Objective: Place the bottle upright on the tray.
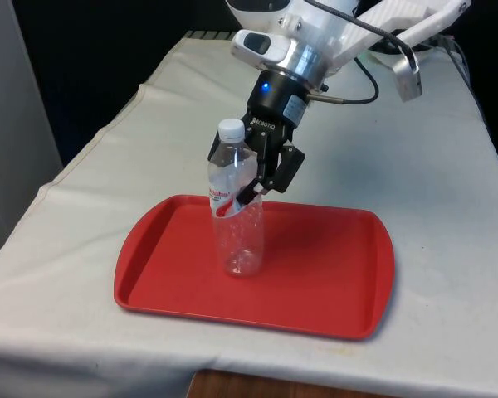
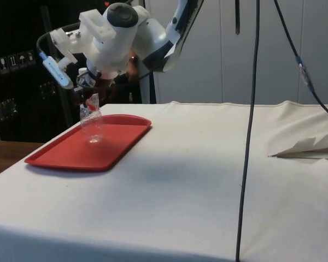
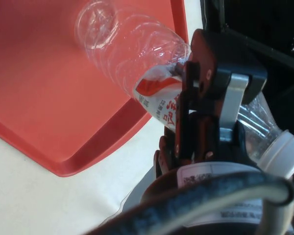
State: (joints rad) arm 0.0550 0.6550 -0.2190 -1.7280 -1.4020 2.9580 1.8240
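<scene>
Front view, bottle: we see the clear plastic bottle (image 1: 236,207) standing about upright with its base on the red tray (image 1: 332,274), white cap on top, a red-and-white label around its upper body.
Front view, claw: our gripper (image 1: 247,184) is clamped on the bottle at label height, one finger (image 1: 280,172) showing on the front view's right of it.
Front view, risk: we judge the thin, light bottle could tip when the jaws part, if a pad drags it sideways or the base is not flat on the tray.
Side view, bottle: we place the bottle (image 2: 91,123) toward the tray's (image 2: 117,143) far half, well inside the rim.
Side view, contents: the bottle looks empty to us; the tray carries nothing else.
Side view, risk: an empty bottle has little weight to steady it, so a fast lift-off could knock it over.
Wrist view, claw: the fingers (image 3: 198,98) press the label band of the bottle (image 3: 132,54).
Wrist view, contents: we see no liquid through the clear wall above the tray (image 3: 34,98).
</scene>
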